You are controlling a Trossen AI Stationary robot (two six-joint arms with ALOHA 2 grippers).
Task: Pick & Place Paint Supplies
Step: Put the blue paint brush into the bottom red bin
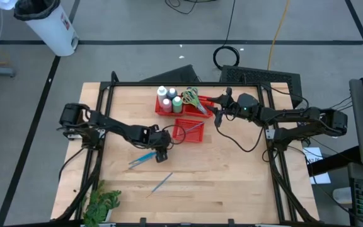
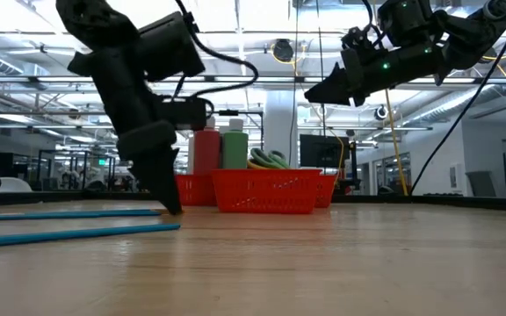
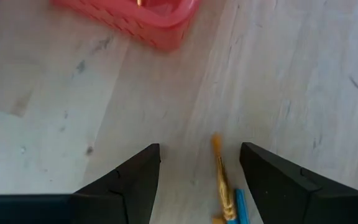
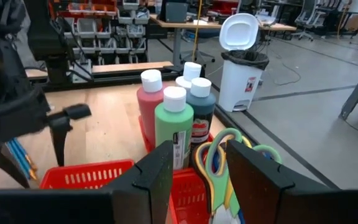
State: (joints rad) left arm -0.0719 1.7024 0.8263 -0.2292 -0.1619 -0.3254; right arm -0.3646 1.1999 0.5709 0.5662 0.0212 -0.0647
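Two blue brushes (image 1: 142, 159) lie side by side on the table; in the low view the brushes (image 2: 68, 233) lie flat. My left gripper (image 1: 163, 153) is down at their tip end, open. In the left wrist view its fingers (image 3: 201, 152) stand either side of the orange-bristled brush tip (image 3: 220, 177). My right gripper (image 1: 218, 115) hovers open, above and to the right of the far baskets. White-capped bottles (image 4: 174, 124) stand in one of them, with the scissors (image 4: 216, 158) in the other. A third thin brush (image 1: 159, 183) lies nearer the near edge.
Three red mesh baskets sit mid-table: two far ones side by side, one (image 1: 163, 111) with bottles and one with scissors, the near one (image 1: 191, 136) just right of my left gripper. A leafy plant (image 1: 103, 205) is at the near left corner. Bare wood spreads across the near right part.
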